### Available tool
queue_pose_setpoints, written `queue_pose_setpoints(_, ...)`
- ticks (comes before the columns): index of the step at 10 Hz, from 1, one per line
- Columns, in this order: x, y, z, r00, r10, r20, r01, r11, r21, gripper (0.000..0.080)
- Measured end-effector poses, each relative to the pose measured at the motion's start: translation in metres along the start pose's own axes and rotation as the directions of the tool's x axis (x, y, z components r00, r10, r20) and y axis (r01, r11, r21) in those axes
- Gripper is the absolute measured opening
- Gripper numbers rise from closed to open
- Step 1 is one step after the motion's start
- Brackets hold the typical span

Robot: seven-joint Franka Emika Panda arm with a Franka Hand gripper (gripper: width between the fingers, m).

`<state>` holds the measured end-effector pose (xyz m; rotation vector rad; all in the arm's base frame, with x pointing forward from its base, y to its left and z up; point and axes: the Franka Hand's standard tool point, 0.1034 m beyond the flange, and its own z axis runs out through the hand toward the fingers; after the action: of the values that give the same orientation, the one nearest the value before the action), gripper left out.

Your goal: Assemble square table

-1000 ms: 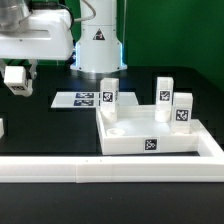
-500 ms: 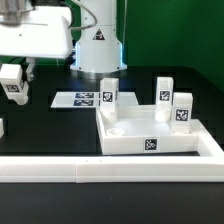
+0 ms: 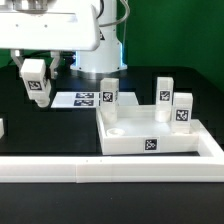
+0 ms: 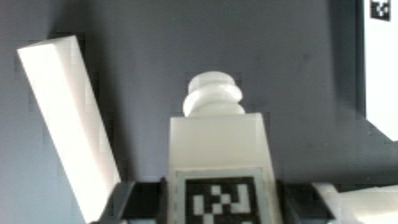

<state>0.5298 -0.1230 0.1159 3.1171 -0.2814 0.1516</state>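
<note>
Wrist view showing the gripper point(image 4: 217, 205) pinching a white leg point(image 4: 217, 140) by its tagged end, threaded tip pointing away. Hanging at upper left of the exterior view, well apart from the square table point(image 3: 150, 135) sitting right of centre. Risking, probably, a tilted leg missing or cross-threading the empty front socket point(image 3: 119, 130). Counting four legs: three standing in sockets, one being held; one tabletop, one marker board point(image 3: 78, 100).

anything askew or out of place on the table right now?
Nothing stands out. Three legs stand upright in the square table; the gripper holds the fourth leg in the air, apart from the tabletop.
</note>
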Motion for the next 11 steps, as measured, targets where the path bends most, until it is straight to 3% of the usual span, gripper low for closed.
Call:
queue_pose_setpoints(2,0.001,0.000,0.000,1.000,0.000,-0.005,0.000,1.000,-0.002,0.0288)
queue_pose_setpoints(5,0.005,0.002,0.002,0.996,0.007,-0.088,-0.010,1.000,-0.028,0.0288)
queue_pose_setpoints(6,0.010,-0.005,0.001,0.984,0.014,-0.179,-0.022,0.999,-0.043,0.0288)
queue_pose_setpoints(9,0.021,-0.035,0.003,0.978,0.033,-0.205,-0.038,0.999,-0.019,0.0288)
queue_pose_setpoints(11,0.026,-0.056,0.008,0.974,0.007,-0.229,-0.012,1.000,-0.022,0.0288)
